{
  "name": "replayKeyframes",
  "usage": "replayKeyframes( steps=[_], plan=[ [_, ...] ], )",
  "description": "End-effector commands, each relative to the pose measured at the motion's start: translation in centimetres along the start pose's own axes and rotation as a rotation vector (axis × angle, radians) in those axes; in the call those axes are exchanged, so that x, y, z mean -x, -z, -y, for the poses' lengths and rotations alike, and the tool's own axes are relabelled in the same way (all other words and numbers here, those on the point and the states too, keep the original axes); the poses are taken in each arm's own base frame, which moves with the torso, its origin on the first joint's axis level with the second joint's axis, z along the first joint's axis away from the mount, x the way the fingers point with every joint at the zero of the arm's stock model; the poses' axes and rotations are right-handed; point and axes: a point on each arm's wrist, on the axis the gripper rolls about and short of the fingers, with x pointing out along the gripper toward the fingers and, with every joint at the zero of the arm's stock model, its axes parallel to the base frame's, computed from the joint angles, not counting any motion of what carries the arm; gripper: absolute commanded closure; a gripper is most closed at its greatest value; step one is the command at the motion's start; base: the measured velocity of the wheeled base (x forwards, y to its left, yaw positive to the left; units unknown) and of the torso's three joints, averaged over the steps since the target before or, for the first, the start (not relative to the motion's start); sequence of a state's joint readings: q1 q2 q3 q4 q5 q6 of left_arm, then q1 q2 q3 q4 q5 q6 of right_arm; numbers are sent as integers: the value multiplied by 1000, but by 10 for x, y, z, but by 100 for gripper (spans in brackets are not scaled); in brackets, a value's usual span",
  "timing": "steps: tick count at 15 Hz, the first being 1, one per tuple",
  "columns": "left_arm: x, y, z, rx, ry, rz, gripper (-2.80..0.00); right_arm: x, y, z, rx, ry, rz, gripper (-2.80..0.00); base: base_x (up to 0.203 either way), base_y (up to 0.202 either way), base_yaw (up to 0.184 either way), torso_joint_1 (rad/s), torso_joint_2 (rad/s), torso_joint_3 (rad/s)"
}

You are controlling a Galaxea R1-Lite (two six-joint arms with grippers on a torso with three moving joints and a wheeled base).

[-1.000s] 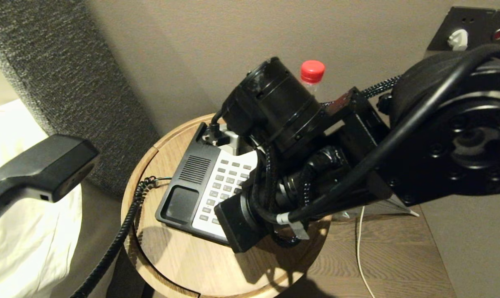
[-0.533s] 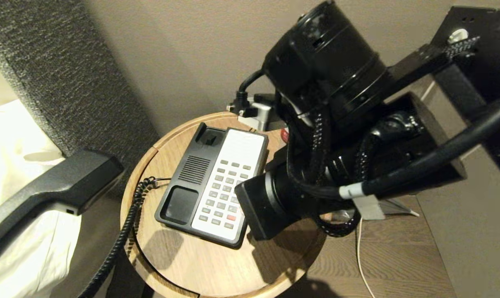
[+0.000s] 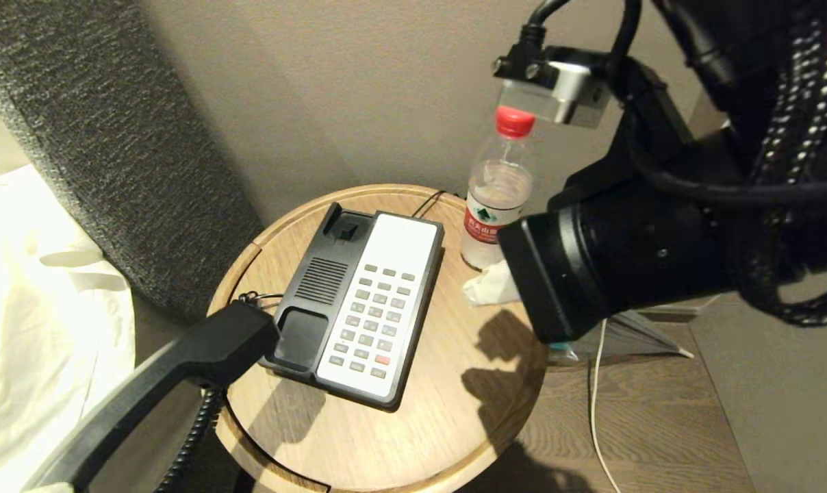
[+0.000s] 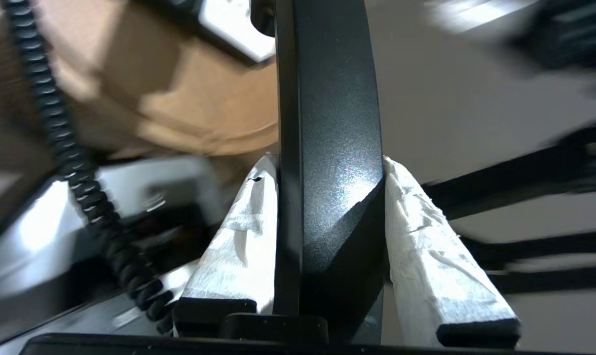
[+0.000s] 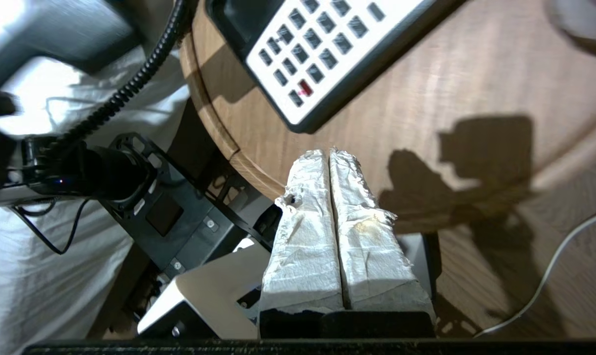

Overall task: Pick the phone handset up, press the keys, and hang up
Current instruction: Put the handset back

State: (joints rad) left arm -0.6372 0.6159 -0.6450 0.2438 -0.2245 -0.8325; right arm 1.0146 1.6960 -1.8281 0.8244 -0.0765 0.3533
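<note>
The black phone handset (image 3: 201, 349) hangs low at the left, its blocky end just beside the near cradle of the black-and-white phone base (image 3: 317, 301). My left gripper (image 4: 327, 158) is shut on the handset (image 4: 327, 98)'s shaft, with white-wrapped fingers (image 4: 239, 231) pressed on both sides. The coiled cord (image 3: 194, 438) drops off the table's left rim. The grey keys (image 3: 379, 308) lie uncovered. My right gripper (image 5: 329, 150) is shut and empty, held over the table's right side. The right arm (image 3: 626, 260) fills the upper right.
The phone sits on a round wooden table (image 3: 420, 424). A red-capped water bottle (image 3: 495, 198) stands behind the phone's right side. A white bed (image 3: 37, 308) and a grey headboard (image 3: 112, 137) are to the left. A white cable (image 3: 595, 411) runs on the floor.
The handset has swung right and down from beside the bed to the phone base's near left corner. My right arm has lifted up and to the right, uncovering the keys and the bottle.
</note>
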Motion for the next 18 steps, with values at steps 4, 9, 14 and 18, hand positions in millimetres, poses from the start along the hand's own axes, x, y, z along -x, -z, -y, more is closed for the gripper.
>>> replayKeyframes(
  steps=[4, 9, 14, 18],
  plan=[
    [-44, -11, -5, -193, -166, -110, 0, 36, 4, 10, -19, 29, 53, 0, 0, 0, 0, 0, 0, 0],
    [-81, -37, 6, -376, -204, 33, 0, 56, 10, 18, -31, 56, 60, 0, 0, 0, 0, 0, 0, 0],
    [-107, -42, 0, -481, -247, 60, 0, 71, 15, 21, -36, 68, 91, 0, 0, 0, 0, 0, 0, 0],
    [-132, -47, -8, -614, -250, 113, 0, 84, 21, 26, -50, 80, 89, 0, 0, 0, 0, 0, 0, 0]
  ],
)
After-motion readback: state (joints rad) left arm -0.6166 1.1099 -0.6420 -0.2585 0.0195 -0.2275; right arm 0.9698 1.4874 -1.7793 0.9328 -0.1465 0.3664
